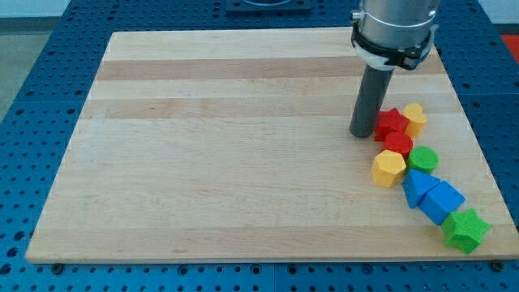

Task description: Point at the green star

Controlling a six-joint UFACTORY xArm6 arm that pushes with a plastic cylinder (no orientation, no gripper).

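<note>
My arm (395, 28) comes down from the view's top right. My tip (362, 134) points straight down and touches the board.

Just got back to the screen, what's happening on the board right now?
My tip rests on the board beside the red star, at the top of a block line along the view's right. Down that line come a yellow block, red block, green cylinder, yellow hexagon and two blue blocks. The green star, my target, sits at the bottom end, far from the tip.
</note>
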